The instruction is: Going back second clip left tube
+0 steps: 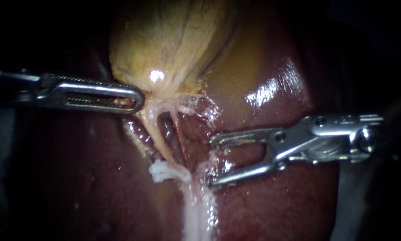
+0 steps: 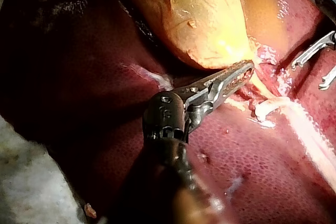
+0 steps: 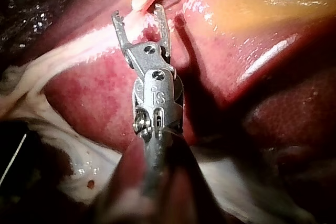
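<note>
Left tube carries one clip. Back your right instrument, end effector open and empty, straight away from that clip. Your left instrument end effector grips the gallbladder.

The gallbladder runs off the endoscope view's top edge, and how much of its neck lies between the jaws of the left instrument is hidden by the jaws themselves. The shaft of the right instrument is lost in darkness. The white lump at the foot of the tube is too smeared to tell as a clip. In both wrist views the near shafts blur.
</note>
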`<state>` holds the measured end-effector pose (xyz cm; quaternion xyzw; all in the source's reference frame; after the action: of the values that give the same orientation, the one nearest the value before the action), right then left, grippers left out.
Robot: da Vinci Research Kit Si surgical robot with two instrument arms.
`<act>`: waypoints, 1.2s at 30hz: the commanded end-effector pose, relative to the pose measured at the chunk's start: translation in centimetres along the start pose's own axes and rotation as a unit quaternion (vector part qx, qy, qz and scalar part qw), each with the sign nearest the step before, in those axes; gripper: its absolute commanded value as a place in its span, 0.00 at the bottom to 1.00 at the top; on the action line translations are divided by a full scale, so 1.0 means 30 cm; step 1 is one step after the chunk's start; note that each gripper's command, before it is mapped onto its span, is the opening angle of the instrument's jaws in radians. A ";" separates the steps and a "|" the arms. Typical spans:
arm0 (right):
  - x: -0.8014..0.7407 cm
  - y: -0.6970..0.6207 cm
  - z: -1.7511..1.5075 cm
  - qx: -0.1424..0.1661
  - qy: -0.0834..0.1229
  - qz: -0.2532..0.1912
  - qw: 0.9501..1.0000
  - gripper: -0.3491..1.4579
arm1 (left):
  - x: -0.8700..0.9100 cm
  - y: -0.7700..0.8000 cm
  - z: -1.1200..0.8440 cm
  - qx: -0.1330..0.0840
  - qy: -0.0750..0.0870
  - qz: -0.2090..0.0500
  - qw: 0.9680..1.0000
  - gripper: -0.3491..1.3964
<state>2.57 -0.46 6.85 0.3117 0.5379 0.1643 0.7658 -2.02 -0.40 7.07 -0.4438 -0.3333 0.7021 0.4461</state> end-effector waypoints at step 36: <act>0.0041 0.0011 -0.013 -0.016 0.002 -0.018 1.000 0.47 | -0.0029 -0.0171 0.0262 0.013 -0.005 0.009 1.000 0.00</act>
<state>2.25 -0.24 6.69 0.2890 0.5423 0.1594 0.7727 -2.56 -0.34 7.85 -0.4383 -0.3225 0.7121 0.4436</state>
